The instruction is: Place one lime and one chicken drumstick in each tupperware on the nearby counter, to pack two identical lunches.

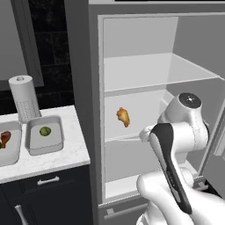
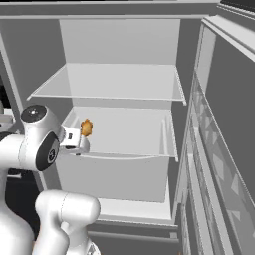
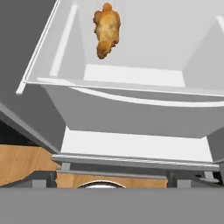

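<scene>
Left base view: on the white marble-look tabletop (image 1: 66, 151) over dark navy cabinets sit two shallow light-grey rectangular tupperware trays side by side. The nearer-to-fridge tray (image 1: 45, 135) holds a small round green lime (image 1: 45, 131); the left tray (image 1: 9, 143), cut by the picture's edge, holds a reddish-brown chicken drumstick (image 1: 4, 139). A white paper-towel roll (image 1: 24, 98) stands behind them. In the open grey fridge (image 1: 83, 88), a golden-brown breaded chicken drumstick (image 1: 123, 117) lies on the middle white shelf (image 1: 140, 114), with the white arm's wrist just to its right.

Right base view: the same breaded drumstick (image 2: 86, 127) lies at the shelf's left end, just beside the arm's hand.

Hand view: the breaded drumstick (image 3: 106, 29) lies in the white shelf tray (image 3: 131, 105), ahead. The fingers stand fully apart, holding nothing.
</scene>
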